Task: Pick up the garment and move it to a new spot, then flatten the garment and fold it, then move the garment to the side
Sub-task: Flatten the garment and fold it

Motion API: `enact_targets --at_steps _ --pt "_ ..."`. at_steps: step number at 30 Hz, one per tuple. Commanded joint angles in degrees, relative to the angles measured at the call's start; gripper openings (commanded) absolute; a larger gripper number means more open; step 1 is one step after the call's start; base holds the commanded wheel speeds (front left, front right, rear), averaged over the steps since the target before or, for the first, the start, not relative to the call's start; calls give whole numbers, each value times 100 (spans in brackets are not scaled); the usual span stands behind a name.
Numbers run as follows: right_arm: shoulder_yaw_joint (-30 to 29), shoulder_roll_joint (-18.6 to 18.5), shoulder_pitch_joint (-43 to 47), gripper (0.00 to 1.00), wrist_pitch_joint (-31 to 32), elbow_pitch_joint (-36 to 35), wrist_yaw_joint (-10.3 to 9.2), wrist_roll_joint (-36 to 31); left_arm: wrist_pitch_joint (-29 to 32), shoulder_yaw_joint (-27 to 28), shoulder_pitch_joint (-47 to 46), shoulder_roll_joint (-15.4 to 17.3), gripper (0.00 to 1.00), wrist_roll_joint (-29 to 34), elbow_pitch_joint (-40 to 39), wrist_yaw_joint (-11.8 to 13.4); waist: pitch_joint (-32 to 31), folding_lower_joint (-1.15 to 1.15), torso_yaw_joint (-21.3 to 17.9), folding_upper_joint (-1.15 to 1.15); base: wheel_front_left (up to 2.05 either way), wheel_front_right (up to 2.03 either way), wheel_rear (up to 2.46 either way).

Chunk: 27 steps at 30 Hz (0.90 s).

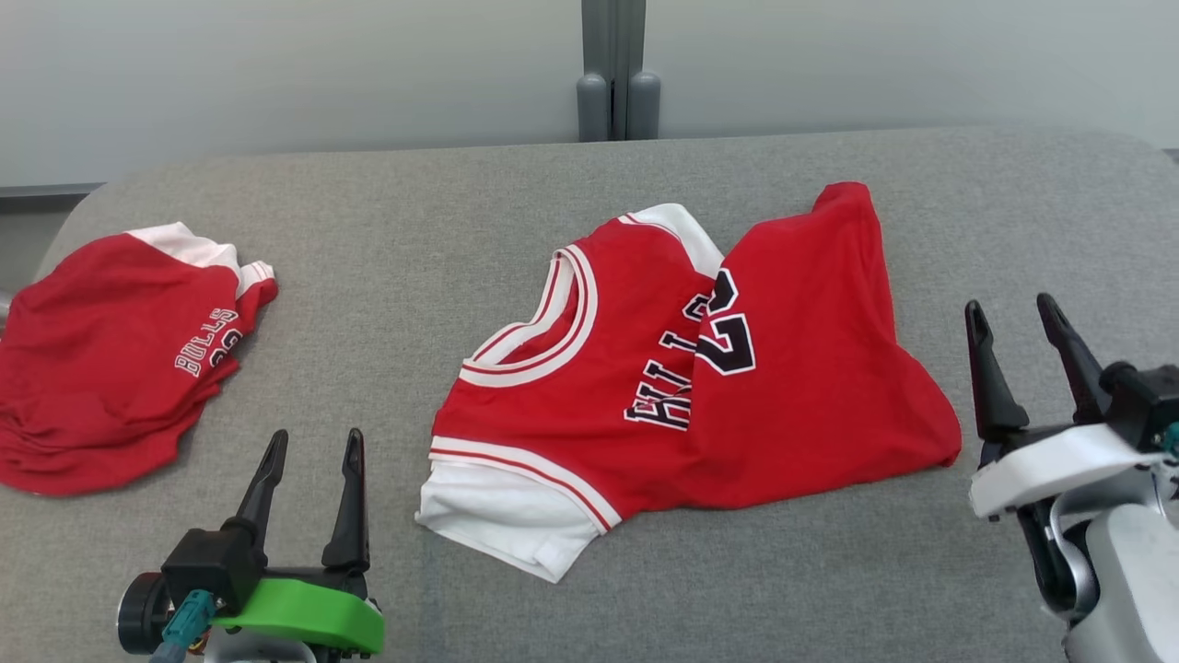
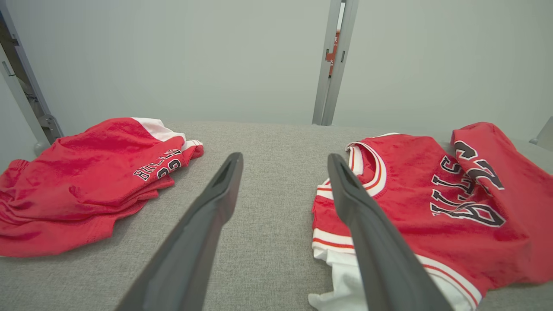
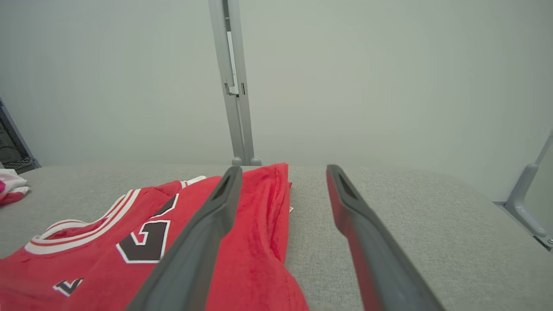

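Left gripper point(image 1: 315, 440) and right gripper point(image 1: 1009, 306), long dark fingers spread wide and empty, flank the crumpled red-and-white jersey point(image 1: 663, 368) lying mid grey fabric tabletop point(image 1: 414, 230), its black lettering partly folded over, while left of the jersey sits a red garment pile point(image 1: 110, 368) reading "BULLS".

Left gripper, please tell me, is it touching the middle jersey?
Apart. The head view shows bare table between the left gripper and the middle jersey.

Before me, my grey cloth-covered table point(image 1: 479, 184) carries two things. A red jersey point(image 1: 645, 368) with white trim lies rumpled, one side folded over its black lettering. Well to the jersey's left rests a pile of red garments point(image 1: 110, 368).
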Motion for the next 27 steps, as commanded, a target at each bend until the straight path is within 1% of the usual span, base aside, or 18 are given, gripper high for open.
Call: enact_targets --at_steps 1,10,14,20,27 --pt "-27 70 235 100 -15 -173 -10 17 -2 27 94 39 100 68 2 -14 -92 0 -69 0 0 0 0" --pt "-292 552 1378 100 -16 -1218 -10 -183 -2 -9 164 82 100 35 3 -14 -132 0 -109 0 0 0 0" --pt "-333 733 1641 100 -16 -1521 -10 -212 -2 -54 152 113 100 14 55 -14 -96 0 -137 0 0 0 0" --pt "-269 785 1691 100 -16 -1607 -10 -274 -2 -209 118 156 100 -35 239 -14 -32 0 -206 0 0 0 0" --pt "-206 771 1536 100 -16 -1563 -10 -311 -2 -613 -1 285 100 -135 698 -14 130 0 -279 0 0 0 0"
